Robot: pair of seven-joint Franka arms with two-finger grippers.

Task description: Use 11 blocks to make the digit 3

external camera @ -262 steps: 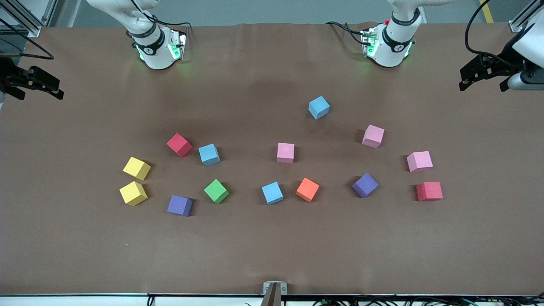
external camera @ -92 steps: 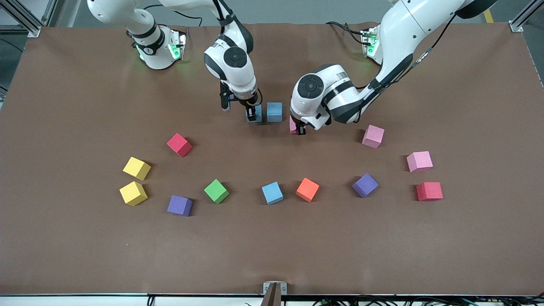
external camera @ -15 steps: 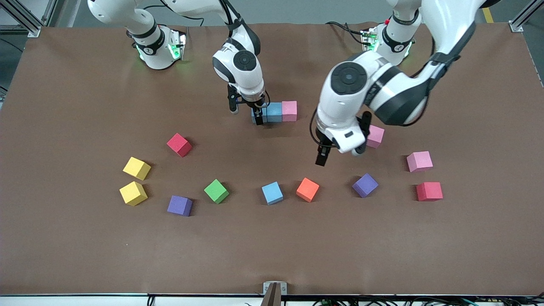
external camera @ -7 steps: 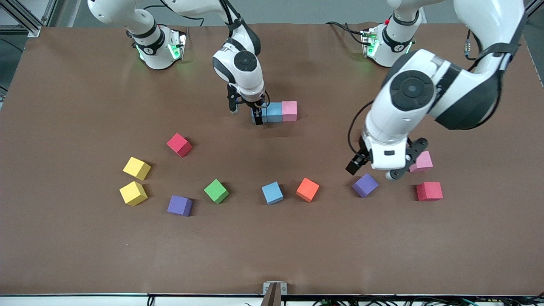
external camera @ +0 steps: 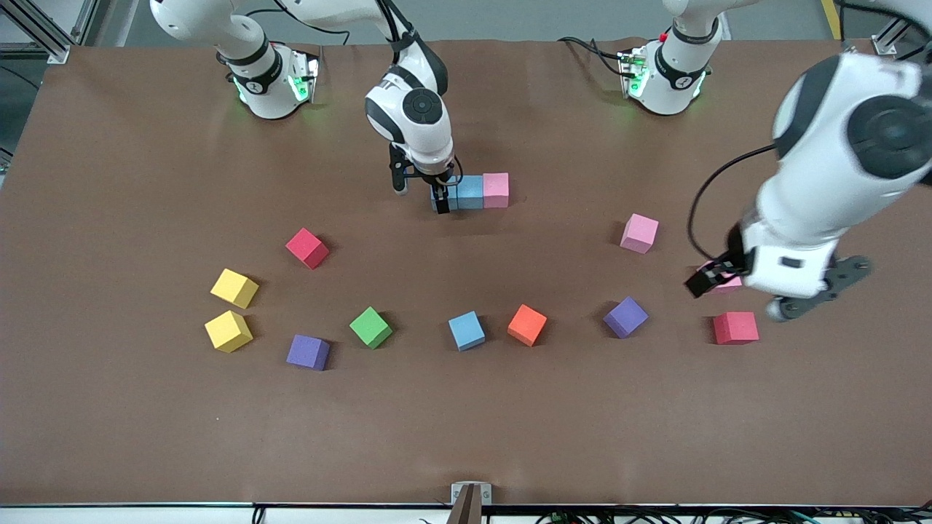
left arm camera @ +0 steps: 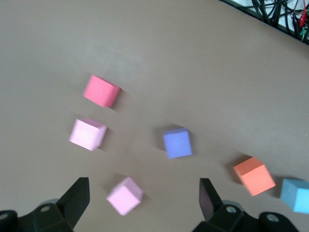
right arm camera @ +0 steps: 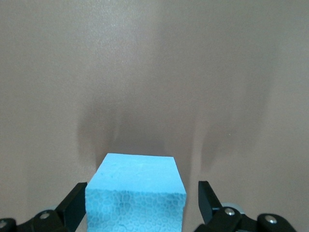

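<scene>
While the right arm reaches down from its base to mid-table, the left arm sweeps out high toward its own end of the table.

The right gripper [external camera: 437,191] stands low at a light blue block [right arm camera: 135,198], which begins a touching row with a second light blue block [external camera: 470,191] and a pink block [external camera: 496,189]. The left gripper [external camera: 739,284] hangs over a pink block [left arm camera: 88,134], with a red cube [external camera: 735,327] just beside that block and nearer the front camera.

Loose blocks lie well apart: another pink [external camera: 640,233], purple [external camera: 625,316], orange [external camera: 527,324], light blue [external camera: 467,330], green [external camera: 370,327], purple [external camera: 308,352], two yellow [external camera: 229,331] [external camera: 234,288], and a second red cube [external camera: 307,248].

Both grippers are spread wide. The right's fingers [right arm camera: 73,205] flank the light blue block with gaps showing; the left carries nothing.
</scene>
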